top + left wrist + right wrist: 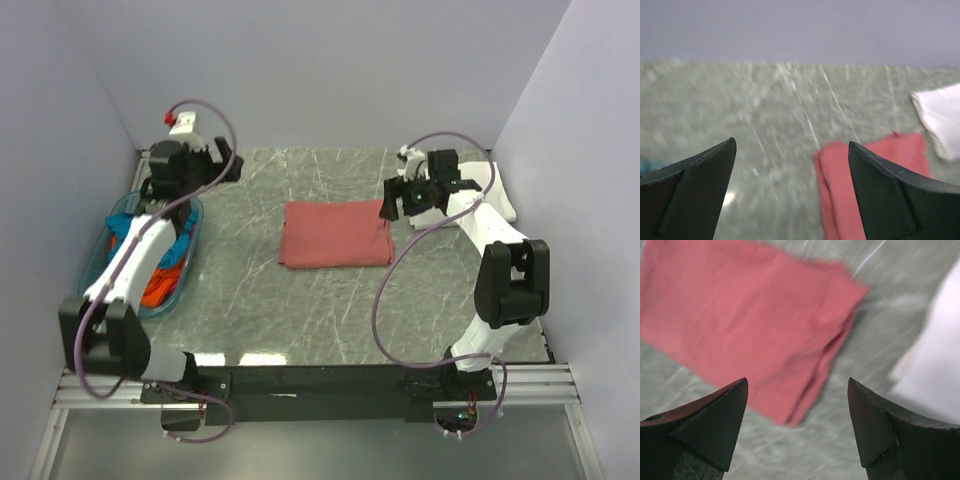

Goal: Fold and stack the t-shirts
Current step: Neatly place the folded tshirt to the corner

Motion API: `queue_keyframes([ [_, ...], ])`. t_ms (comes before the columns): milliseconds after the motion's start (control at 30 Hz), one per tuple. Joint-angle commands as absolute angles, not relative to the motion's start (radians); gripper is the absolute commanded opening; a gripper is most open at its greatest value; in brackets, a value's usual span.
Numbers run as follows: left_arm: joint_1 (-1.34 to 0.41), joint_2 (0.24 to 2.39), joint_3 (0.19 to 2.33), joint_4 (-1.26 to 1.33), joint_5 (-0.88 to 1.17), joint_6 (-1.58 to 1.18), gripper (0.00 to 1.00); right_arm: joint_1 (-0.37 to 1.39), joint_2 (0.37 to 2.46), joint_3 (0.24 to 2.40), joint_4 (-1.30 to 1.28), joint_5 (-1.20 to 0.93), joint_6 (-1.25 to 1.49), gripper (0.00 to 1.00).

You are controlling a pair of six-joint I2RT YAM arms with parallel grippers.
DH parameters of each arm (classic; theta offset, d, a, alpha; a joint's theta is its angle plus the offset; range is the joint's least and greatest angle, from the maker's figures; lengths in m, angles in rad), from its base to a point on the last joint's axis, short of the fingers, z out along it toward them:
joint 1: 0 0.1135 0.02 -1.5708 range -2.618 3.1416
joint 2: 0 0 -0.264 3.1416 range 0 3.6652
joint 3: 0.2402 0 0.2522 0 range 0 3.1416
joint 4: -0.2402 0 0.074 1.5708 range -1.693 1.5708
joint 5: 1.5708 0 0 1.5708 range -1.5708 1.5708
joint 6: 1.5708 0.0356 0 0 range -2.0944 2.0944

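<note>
The dusty-red t-shirt (335,235) is lying folded in the middle of the table (250,300). The right pincer (797,382) is hovering just off its far right corner, jaws spread wide and gripping nothing, with the white t-shirt (935,375) lying just beyond on the right. The left pincer (790,145) is hanging at the far left by the blue basket (195,228), likewise released and empty, well apart from the red shirt. An orange t-shirt (158,288) and a teal t-shirt (125,228) are sitting crumpled in the basket.

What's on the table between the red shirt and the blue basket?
Nothing. Between the red shirt and the blue basket there is only bare table. The top view shows it.
</note>
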State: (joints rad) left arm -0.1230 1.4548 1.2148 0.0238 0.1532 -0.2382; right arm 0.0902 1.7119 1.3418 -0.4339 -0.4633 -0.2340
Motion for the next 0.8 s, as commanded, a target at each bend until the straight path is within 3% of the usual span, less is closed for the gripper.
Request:
queue_keyframes([
  [0, -0.124, 1.349, 1.056, -0.110, 0.302, -0.420, 0.98, 0.110, 1.666, 1.252, -0.430, -0.523, -0.002, 0.87],
  [133, -0.124, 1.151, 0.902, -0.156, 0.316, -0.378, 0.96, 0.088, 1.709, 1.201, -0.394, -0.483, 0.179, 0.88],
  [433, -0.124, 0.853, 0.727, -0.235, 0.270, -0.301, 0.96, 0.074, 1.897, 1.284, -0.394, -0.491, 0.204, 0.88],
  [767, -0.124, 0.834, 0.693, -0.224, 0.273, -0.284, 0.96, 0.081, 2.042, 1.359, -0.472, -0.633, 0.235, 0.88],
])
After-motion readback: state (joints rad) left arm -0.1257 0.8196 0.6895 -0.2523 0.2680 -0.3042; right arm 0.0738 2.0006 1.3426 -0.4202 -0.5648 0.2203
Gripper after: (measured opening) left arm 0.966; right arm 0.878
